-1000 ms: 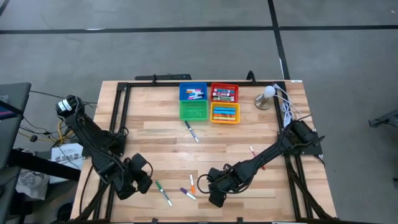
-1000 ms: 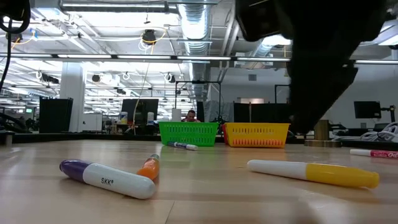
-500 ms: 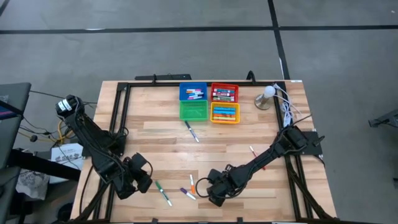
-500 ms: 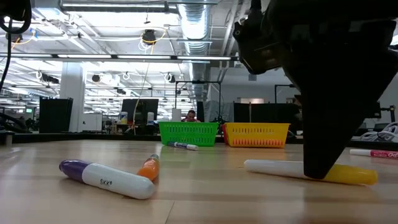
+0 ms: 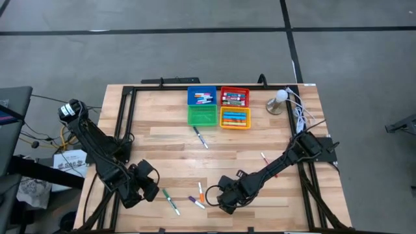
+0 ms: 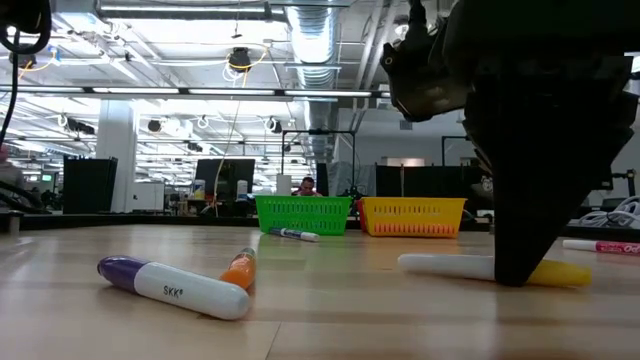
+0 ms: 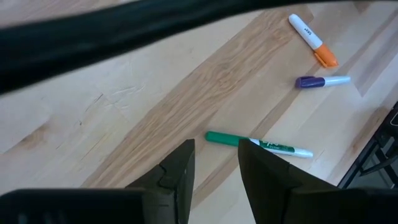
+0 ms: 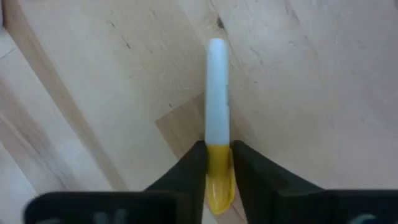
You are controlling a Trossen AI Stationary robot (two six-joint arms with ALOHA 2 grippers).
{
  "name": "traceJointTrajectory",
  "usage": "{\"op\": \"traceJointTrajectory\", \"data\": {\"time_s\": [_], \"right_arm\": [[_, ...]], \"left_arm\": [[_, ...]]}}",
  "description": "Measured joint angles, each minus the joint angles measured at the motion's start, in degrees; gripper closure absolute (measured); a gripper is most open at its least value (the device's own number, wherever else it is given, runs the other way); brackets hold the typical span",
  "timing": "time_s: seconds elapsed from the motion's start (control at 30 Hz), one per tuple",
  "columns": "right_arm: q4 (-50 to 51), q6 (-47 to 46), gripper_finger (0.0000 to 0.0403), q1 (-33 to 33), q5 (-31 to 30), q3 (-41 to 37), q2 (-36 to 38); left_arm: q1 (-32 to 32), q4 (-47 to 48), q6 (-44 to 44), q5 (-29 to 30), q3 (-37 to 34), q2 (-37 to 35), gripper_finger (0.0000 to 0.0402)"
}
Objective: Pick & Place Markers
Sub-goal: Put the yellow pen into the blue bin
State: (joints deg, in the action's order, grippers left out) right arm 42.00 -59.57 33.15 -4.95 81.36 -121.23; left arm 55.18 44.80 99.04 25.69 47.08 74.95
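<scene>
Right gripper (image 8: pixel 216 163) clamped on the yellow-capped marker (image 8: pixel 217 124) at the table's (image 5: pixel 260 140) near edge.

Fingers (image 8: pixel 186 171) pressed against the yellow cap from both sides, white barrel pointing ahead, marker lying flat on the wood — seen low down behind the dark gripper. Just beside: orange-capped marker (image 6: pixel 240 268) and purple-capped marker (image 6: pixel 170 286), with a green-capped marker (image 7: pixel 258 144) further toward the left gripper (image 7: pixel 214 168), waiting near the table's left front corner — fingers slightly apart, nothing between them. More markers loose mid-table and in the coloured bins (image 5: pixel 219 107) at the far edge.
</scene>
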Motion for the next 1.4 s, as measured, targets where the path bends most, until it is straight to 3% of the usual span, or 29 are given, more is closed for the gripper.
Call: {"op": "traceJointTrajectory", "data": {"time_s": [0.2, 0.83, 1.2, 1.4], "right_arm": [[-0.4, 0.0, 0.0377, -0.3, 0.5, 0.0, 0.1], [-0.6, 13.2, 0.0372, -5.6, 0.8, 7.5, 0.1], [-0.2, 25.0, 0.0372, -11.1, 0.5, 16.6, 0.3], [1.8, 32.2, 0.0376, -14.5, 0.2, 23.5, 0.4]], "left_arm": [[0.0, -0.3, 0.0, 0.0, 0.0, 0.0, 0.0279], [-3.4, -4.2, -1.0, 4.5, 0.0, 0.0, 0.0279], [-8.5, -13.1, -20.5, 5.1, 0.0, -0.5, 0.0279], [-13.1, -13.2, -28.2, 7.0, 0.0, -6.9, 0.0279]]}}
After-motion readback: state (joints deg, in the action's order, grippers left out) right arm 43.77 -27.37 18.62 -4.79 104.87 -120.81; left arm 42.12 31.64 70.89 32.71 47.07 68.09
